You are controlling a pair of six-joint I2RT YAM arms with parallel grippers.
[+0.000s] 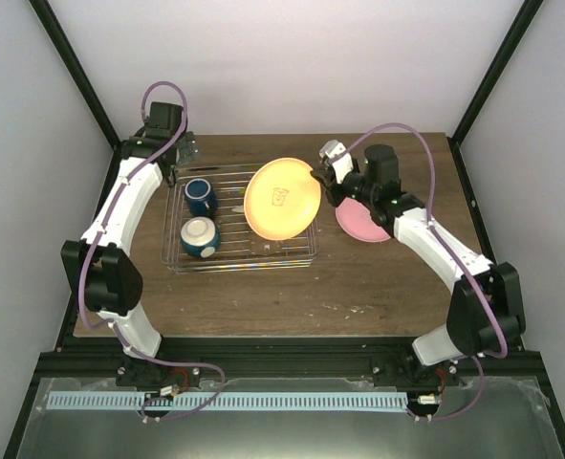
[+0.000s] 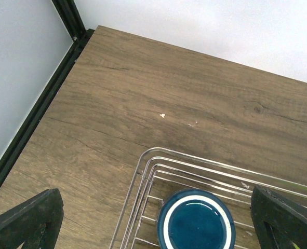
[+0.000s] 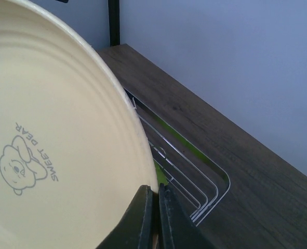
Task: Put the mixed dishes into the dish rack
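While the right claw (image 3: 154,207) is clamped on the rim of the cream plate (image 1: 282,198), the plate hangs tilted over the right half of the dish rack (image 1: 244,260). Left claw (image 1: 183,150) hovers over the rack's back-left corner with its fingers apart. Dark blue mug (image 1: 201,196) and teal-blue bowl (image 1: 199,236) sit in the rack's left part. Salmon-pink plate (image 1: 368,227) lies on the surface (image 1: 358,287) just right of the rack.

You've got one rack (image 1: 177,251), one mug (image 1: 201,196), one bowl (image 1: 199,236), and two plates: a cream plate (image 1: 282,199) and a pink plate (image 1: 363,225).
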